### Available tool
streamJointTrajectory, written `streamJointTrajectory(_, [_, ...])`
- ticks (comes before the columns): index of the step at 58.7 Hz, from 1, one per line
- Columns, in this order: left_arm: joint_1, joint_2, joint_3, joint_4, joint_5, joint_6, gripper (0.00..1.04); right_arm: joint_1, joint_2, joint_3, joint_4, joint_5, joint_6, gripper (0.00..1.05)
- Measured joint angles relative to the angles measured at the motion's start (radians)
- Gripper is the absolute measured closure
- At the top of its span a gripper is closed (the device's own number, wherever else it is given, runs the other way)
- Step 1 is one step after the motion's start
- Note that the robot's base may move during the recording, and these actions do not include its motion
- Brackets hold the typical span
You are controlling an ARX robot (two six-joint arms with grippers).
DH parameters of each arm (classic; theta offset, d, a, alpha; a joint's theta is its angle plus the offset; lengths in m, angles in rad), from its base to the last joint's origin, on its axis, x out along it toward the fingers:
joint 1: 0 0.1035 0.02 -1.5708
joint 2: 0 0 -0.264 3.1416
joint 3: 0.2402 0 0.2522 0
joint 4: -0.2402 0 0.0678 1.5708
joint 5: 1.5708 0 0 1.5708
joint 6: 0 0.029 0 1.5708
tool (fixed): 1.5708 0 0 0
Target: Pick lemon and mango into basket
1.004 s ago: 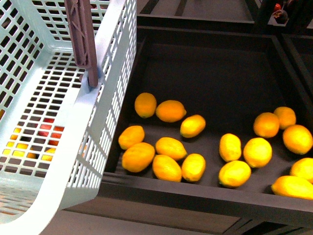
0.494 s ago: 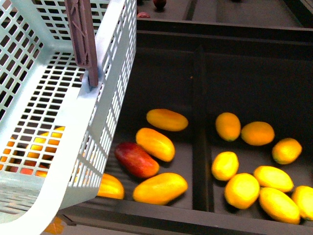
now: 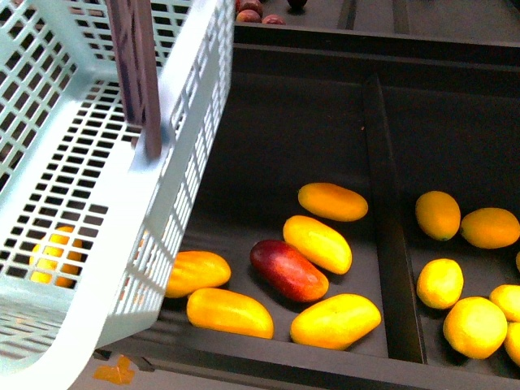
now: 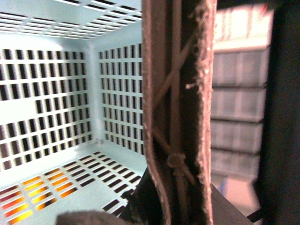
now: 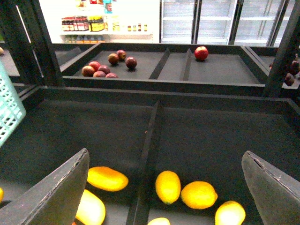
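The pale blue-green basket (image 3: 97, 203) hangs tilted at the left of the front view. My left gripper (image 4: 171, 204) is shut on its brownish handle (image 4: 176, 112), which also shows in the front view (image 3: 134, 73). Orange-yellow mangoes (image 3: 318, 244) lie in the dark bin's left compartment, beside the basket. Lemons (image 3: 439, 283) lie in the right compartment. My right gripper (image 5: 164, 187) is open and empty above the bin, over a lemon (image 5: 168, 186), with a mango (image 5: 107, 178) across the divider. The basket's inside (image 4: 56, 93) holds no fruit that I can see.
A dark red mango (image 3: 288, 270) lies among the orange-yellow ones. A divider (image 3: 390, 227) splits the bin. Yellow fruit (image 3: 57, 253) shows through the basket's floor slots. Dark red fruits (image 5: 105, 65) and a red apple (image 5: 201, 53) sit in farther bins. Black frame posts (image 5: 23, 42) stand around.
The front view has swept sideways: the lemons slid to the right edge and the mango compartment came to the middle. The basket keeps its place in view.
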Motion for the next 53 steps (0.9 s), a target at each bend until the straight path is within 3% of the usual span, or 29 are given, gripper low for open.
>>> streamJointTrajectory(7, [-0.032, 0.12, 0.092, -0.021, 0.08, 0.274, 0.99, 0.0, 0.0, 0.0, 0.0, 0.0, 0.0, 0.09])
streamJointTrajectory(14, [-0.079, 0.258, 0.171, -0.004, 0.097, 0.389, 0.99, 0.0, 0.0, 0.0, 0.0, 0.001, 0.0, 0.09])
streamJointTrajectory(37, [-0.306, 0.51, 0.488, -0.011, 0.25, 0.422, 0.99, 0.0, 0.0, 0.0, 0.0, 0.001, 0.0, 0.09])
streamJointTrajectory(53, [-0.358, 0.51, 0.5, 0.007, 0.272, 0.43, 0.99, 0.0, 0.0, 0.0, 0.0, 0.001, 0.0, 0.09])
